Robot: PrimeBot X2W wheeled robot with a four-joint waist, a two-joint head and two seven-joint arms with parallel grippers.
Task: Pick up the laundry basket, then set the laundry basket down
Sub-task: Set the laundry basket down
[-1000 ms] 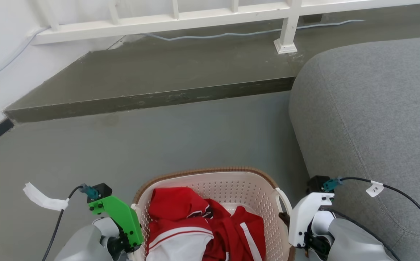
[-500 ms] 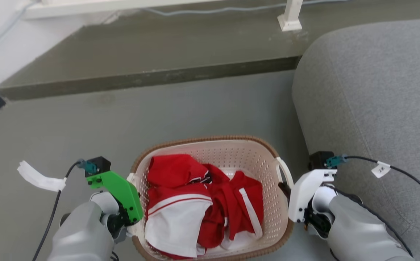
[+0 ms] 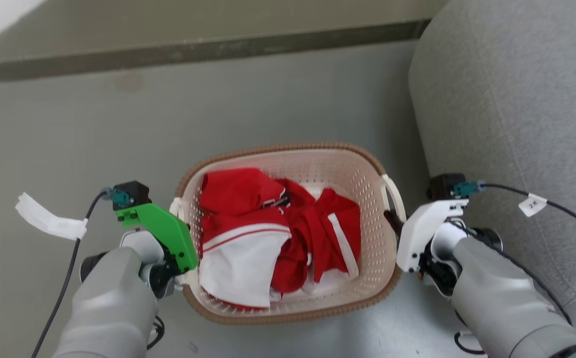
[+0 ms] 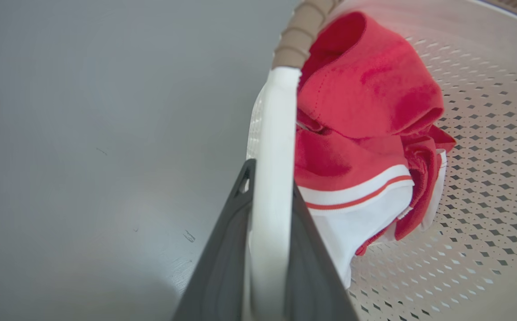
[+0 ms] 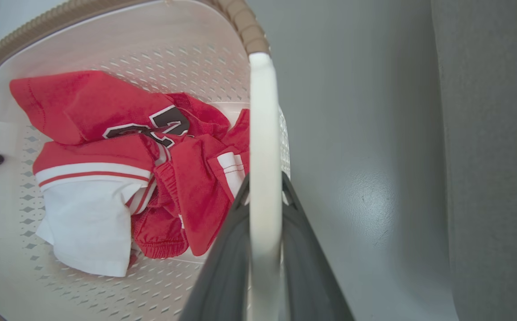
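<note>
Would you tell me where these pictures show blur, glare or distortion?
Head view: evenly lit and sharp, faint sheen on the floor beside the laundry basket. Left wrist view: its left handle and the dark fingers are soft, too near the lens; basket wall bowed. Right wrist view: right handle blurred, pale glare on the floor.

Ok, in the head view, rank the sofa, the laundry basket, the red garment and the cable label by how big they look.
1. sofa, though cropped
2. laundry basket
3. red garment, inside it
4. cable label
</note>
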